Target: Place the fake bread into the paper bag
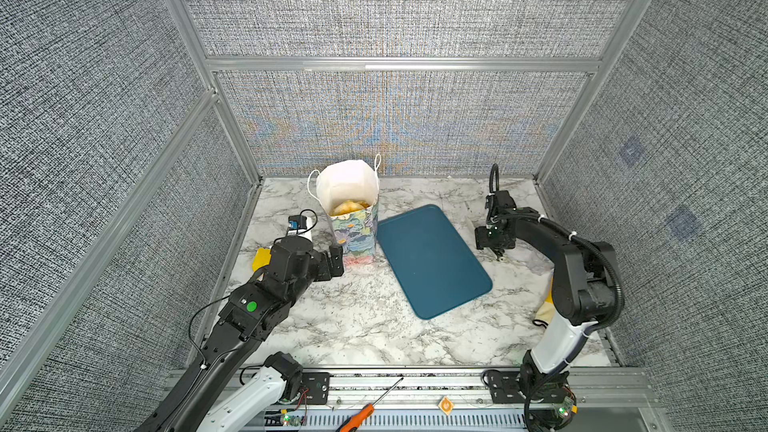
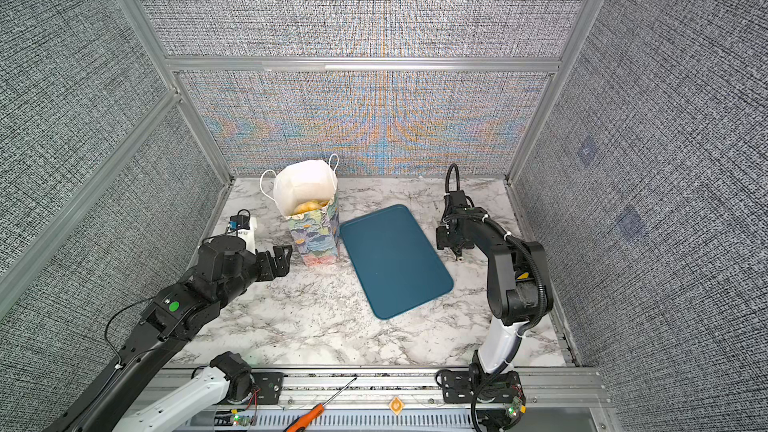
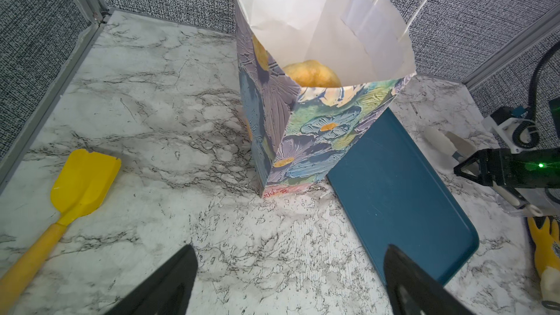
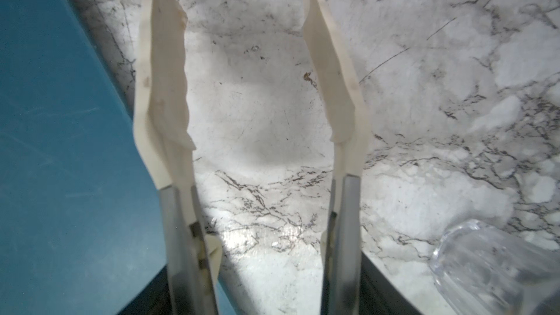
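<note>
The paper bag point(image 1: 355, 230) point(image 2: 316, 238) point(image 3: 309, 134) stands upright and open at the back left of the marble table. Golden fake bread point(image 1: 348, 206) point(image 2: 309, 205) point(image 3: 312, 74) shows inside its mouth, and no bread lies outside it. My left gripper point(image 1: 336, 261) point(image 2: 282, 259) point(image 3: 289, 250) hovers open and empty just left of the bag's base. My right gripper point(image 1: 496, 243) point(image 2: 455, 243) point(image 4: 266, 283) is on the right, shut on white-tipped metal tongs point(image 4: 163, 56). The tongs' arms are spread over bare marble with nothing between them.
A dark teal tray point(image 1: 432, 259) point(image 2: 395, 259) point(image 3: 394, 192) point(image 4: 60, 146) lies bare between the bag and the right arm. A yellow spatula point(image 3: 81, 183) lies left of the bag. A yellow glove point(image 3: 545, 246) and a clear plastic piece point(image 4: 491, 265) sit at the right side.
</note>
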You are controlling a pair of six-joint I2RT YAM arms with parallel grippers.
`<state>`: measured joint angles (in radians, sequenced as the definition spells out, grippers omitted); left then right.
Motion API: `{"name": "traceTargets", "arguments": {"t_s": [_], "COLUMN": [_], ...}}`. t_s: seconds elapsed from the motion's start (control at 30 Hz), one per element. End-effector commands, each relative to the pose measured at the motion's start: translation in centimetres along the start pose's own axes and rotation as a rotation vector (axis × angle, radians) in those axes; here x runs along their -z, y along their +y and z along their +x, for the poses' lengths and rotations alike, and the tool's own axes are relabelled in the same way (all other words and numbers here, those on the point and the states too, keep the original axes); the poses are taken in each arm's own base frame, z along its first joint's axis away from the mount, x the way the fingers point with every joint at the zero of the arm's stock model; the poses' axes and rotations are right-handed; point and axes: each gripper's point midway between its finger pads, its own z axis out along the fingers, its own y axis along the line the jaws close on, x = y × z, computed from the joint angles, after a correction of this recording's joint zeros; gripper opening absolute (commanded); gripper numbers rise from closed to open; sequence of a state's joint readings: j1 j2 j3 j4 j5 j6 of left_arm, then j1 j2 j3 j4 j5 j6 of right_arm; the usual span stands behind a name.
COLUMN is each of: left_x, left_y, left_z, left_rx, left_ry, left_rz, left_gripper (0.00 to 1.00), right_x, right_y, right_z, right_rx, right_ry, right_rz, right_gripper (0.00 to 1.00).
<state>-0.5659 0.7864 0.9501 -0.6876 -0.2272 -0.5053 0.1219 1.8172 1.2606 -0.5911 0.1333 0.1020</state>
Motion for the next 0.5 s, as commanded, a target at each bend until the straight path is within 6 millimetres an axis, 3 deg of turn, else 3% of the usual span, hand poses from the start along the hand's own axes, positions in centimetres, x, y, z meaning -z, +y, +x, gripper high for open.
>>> {"name": "traceTargets", "arguments": {"t_s": [0.0,0.47], "left_x": [0.0,-0.6], "left_y": [0.1,0.4], "left_z": [0.0,0.7], "left_rx": [0.000,0.001], "left_ry": [-0.004,0.013], "left_rz": [-0.005,-0.019], "left_gripper": [0.97,0.98], "right_x": [-0.4,-2.5], "right_y": [-0.4,-0.3], "right_z": [-0.3,0.5], "right_rx": [-0.008,0.000], "right_ry": [-0.001,0.048], "right_rz": [0.012,-0.018], "right_gripper": [0.69,0.71]}}
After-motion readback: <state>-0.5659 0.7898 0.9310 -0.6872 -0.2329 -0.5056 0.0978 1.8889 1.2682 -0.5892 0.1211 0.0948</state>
